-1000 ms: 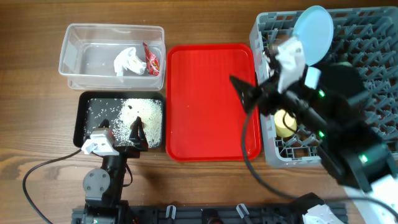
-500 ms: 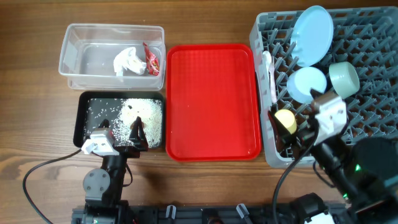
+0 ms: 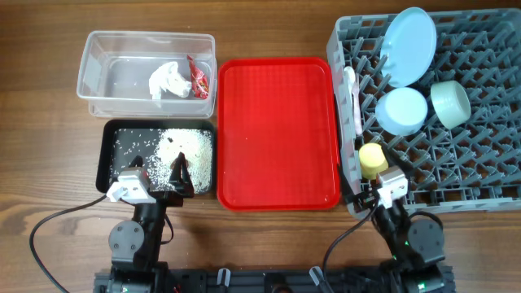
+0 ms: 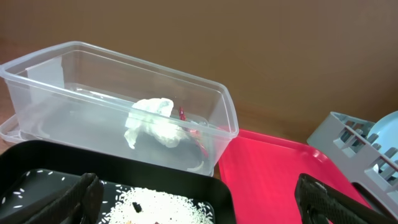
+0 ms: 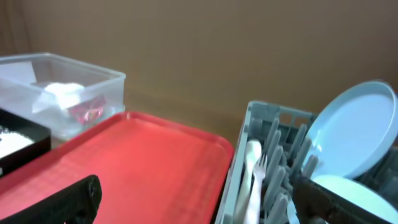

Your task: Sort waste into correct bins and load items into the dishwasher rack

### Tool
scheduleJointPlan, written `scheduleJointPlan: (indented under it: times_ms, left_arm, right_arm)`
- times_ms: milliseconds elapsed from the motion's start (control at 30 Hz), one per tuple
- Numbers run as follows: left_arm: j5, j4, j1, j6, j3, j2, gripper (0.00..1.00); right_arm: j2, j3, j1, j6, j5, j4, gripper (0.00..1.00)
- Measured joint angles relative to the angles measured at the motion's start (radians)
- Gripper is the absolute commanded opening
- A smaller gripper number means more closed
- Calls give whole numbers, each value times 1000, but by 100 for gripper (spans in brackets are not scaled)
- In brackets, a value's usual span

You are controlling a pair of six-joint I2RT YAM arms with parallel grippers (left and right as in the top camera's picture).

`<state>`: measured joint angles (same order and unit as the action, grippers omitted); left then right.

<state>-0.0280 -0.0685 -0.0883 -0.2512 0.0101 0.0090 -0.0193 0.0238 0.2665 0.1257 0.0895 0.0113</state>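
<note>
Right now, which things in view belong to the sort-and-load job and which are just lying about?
Job: napkin, wrapper, clear tub, rice scraps, black tray, plate, blue bowl, mint bowl, yellow cup, white cutlery, rack.
Lying about: red serving tray.

Overhead downward; wrist views share red tray
</note>
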Motion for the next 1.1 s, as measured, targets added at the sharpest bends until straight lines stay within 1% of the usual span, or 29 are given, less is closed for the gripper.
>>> scheduleJointPlan:
  times_ms: [1100]
  left_arm:
    - [0, 0, 0, 0, 0, 0, 100]
  right_arm:
    - [0, -16, 0, 0, 0, -13, 100]
